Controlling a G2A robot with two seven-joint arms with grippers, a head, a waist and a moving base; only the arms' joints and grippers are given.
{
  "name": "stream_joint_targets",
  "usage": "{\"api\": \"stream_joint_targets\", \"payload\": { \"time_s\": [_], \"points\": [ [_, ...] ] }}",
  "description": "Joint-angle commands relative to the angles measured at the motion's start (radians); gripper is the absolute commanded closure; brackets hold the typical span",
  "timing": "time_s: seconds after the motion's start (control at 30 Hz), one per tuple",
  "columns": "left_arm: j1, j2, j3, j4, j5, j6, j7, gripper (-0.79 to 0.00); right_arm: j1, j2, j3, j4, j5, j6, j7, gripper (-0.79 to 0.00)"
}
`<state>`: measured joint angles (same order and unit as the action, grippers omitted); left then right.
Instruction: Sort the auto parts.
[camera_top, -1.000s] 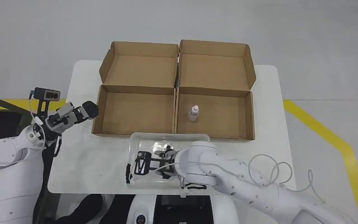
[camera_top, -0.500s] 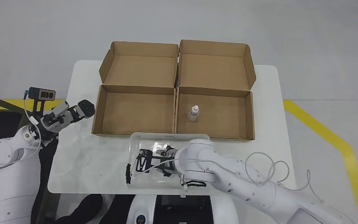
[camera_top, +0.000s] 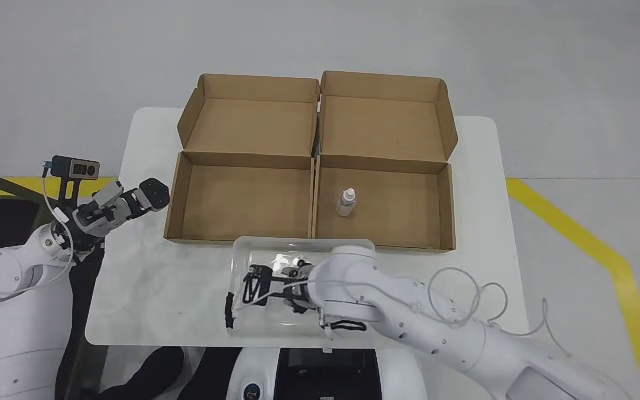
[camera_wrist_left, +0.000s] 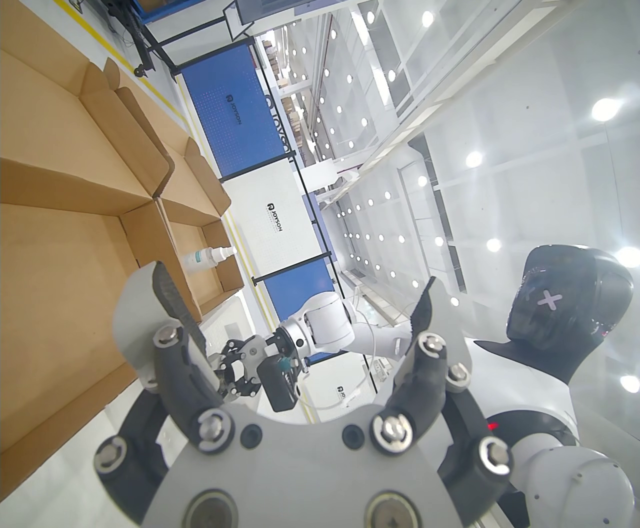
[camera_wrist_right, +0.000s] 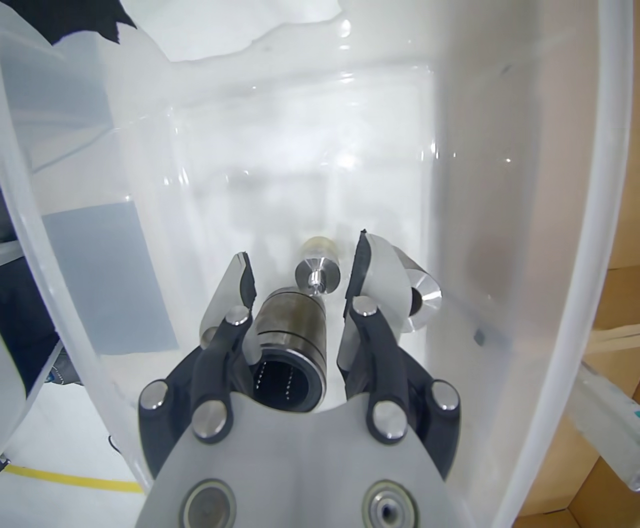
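Note:
A clear plastic bin at the table's front edge holds several metal parts. My right gripper is down inside it. In the right wrist view the gripper is open, and a dark steel bearing sleeve lies between its fingers. A small silver pin-ended part lies just past the sleeve. A silver cylinder rests beside the outer finger. My left gripper hangs open and holds nothing, just off the left box's outer wall; the left wrist view shows it above the table.
Two open cardboard boxes stand side by side behind the bin: the left box has nothing in it, and the right box holds a small white bottle. Bare white table lies left of the bin.
My left arm has drawn back slightly to the left, away from the left box. The right gripper has edged a little inside the bin.

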<state>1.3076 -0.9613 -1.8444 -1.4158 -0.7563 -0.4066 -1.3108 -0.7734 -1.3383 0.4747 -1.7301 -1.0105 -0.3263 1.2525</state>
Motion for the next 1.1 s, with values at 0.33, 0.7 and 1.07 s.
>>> {"api": "stream_joint_targets", "payload": {
  "time_s": [0.33,0.7,1.07],
  "points": [
    [0.0,0.0,0.0,0.0,0.0,0.0,0.0,-0.785,0.01,-0.021,-0.012,0.047,-0.023,0.008,0.008,-0.336],
    [0.0,0.0,0.0,0.0,0.0,0.0,0.0,-0.785,0.008,-0.032,-0.01,0.007,-0.034,0.002,0.041,0.0],
    [0.0,0.0,0.0,0.0,0.0,0.0,0.0,-0.785,-0.001,-0.041,-0.005,-0.072,-0.026,-0.003,0.065,0.0]
  ]
}}
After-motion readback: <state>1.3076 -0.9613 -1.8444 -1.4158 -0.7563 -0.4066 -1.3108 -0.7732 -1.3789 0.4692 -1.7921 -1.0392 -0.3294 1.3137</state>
